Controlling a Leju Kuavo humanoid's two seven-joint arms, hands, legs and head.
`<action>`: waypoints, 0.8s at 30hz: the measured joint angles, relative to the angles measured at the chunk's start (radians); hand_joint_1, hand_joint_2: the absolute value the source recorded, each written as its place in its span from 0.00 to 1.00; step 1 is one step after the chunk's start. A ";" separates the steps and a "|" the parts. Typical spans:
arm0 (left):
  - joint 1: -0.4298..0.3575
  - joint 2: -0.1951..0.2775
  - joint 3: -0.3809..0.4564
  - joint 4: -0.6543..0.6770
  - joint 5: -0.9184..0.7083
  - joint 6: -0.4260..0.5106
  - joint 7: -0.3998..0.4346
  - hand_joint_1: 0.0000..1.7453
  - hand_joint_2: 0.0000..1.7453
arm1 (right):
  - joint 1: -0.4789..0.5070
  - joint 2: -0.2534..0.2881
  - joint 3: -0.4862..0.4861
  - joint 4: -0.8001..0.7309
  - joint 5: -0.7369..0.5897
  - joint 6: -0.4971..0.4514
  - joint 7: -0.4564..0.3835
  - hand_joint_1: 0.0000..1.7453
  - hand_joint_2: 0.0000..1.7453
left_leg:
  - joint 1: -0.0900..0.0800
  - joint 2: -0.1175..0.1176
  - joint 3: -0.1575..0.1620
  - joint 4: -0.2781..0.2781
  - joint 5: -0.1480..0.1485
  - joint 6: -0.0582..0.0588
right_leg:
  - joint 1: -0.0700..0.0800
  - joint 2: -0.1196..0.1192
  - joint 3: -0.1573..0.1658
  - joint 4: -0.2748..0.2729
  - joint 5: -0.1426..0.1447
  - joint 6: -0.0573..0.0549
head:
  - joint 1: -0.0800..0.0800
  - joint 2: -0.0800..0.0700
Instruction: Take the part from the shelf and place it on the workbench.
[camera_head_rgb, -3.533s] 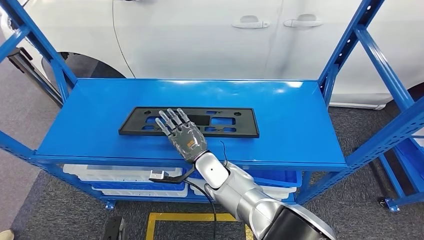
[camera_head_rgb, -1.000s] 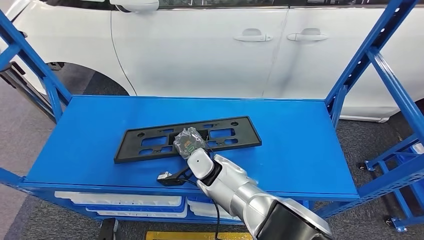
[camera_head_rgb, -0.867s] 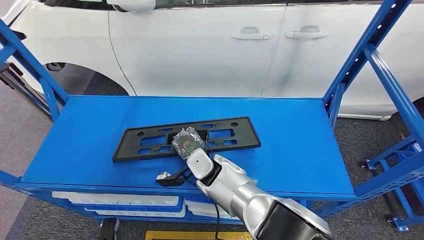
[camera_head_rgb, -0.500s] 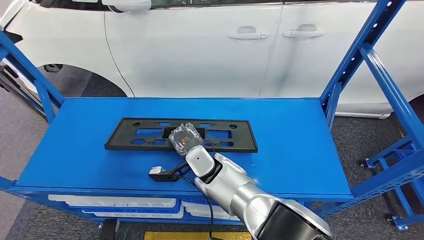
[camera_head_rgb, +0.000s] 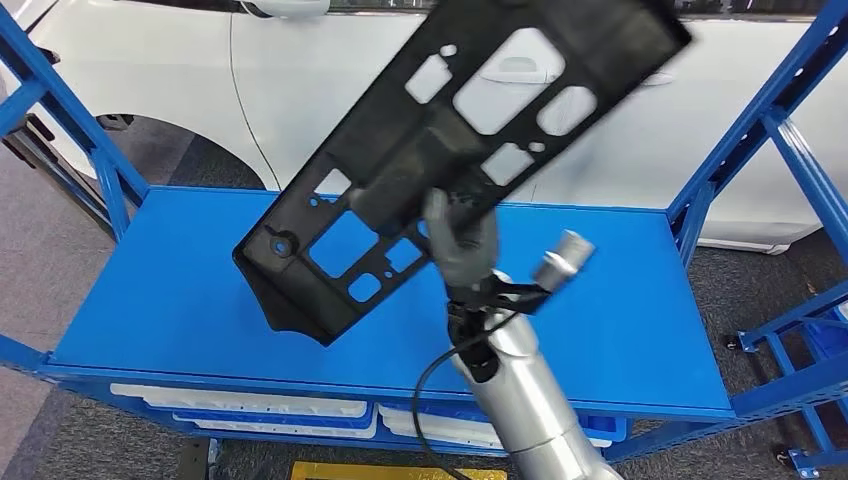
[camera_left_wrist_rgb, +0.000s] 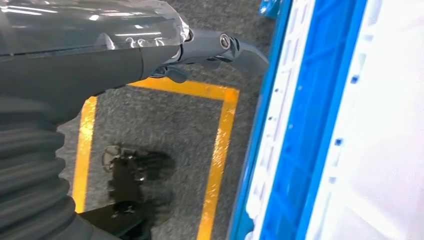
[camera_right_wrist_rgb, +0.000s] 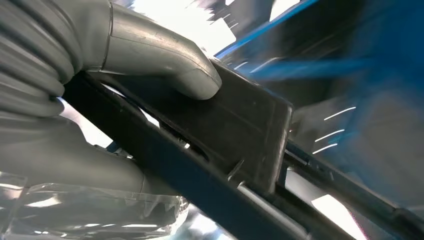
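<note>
I see my left hand (camera_left_wrist_rgb: 150, 55) hanging over the grey floor (camera_left_wrist_rgb: 165, 130), fingers curled on nothing. My right hand (camera_head_rgb: 458, 243) grips the long black plastic perforated plate (camera_head_rgb: 440, 150), tilted in the air above the blue metal shelf (camera_head_rgb: 180, 290), its lower end toward the left edge.

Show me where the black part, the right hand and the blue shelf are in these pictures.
black part (camera_head_rgb: 400, 170): head view, on its solid middle panel.
right hand (camera_head_rgb: 462, 245): head view, on the grey hand under the part.
blue shelf (camera_head_rgb: 160, 300): head view, on bare top surface.
</note>
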 joint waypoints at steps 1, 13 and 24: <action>0.002 0.002 0.002 0.000 -0.001 -0.009 0.010 0.00 1.00 | 0.025 -0.014 -0.013 -0.067 -0.041 0.073 -0.007 1.00 1.00 | -0.002 0.001 -0.001 0.004 -0.005 -0.004 | 0.002 0.000 0.019 -0.043 0.015 -0.005 | 0.000 0.000; 0.045 0.026 0.023 0.000 -0.028 0.056 0.138 0.00 1.00 | 0.206 -0.107 0.021 -0.359 0.076 0.280 -0.024 1.00 1.00 | 0.003 0.013 -0.071 0.241 -0.140 -0.048 | -0.002 -0.001 0.033 -0.072 0.024 -0.035 | 0.000 0.000; 0.049 0.035 0.026 0.000 -0.043 0.064 0.212 0.00 1.00 | 0.274 -0.154 0.038 -0.419 0.134 0.263 -0.028 1.00 1.00 | -0.004 0.023 0.040 -0.044 0.012 0.012 | -0.003 -0.001 -0.019 0.045 -0.074 0.012 | 0.001 0.000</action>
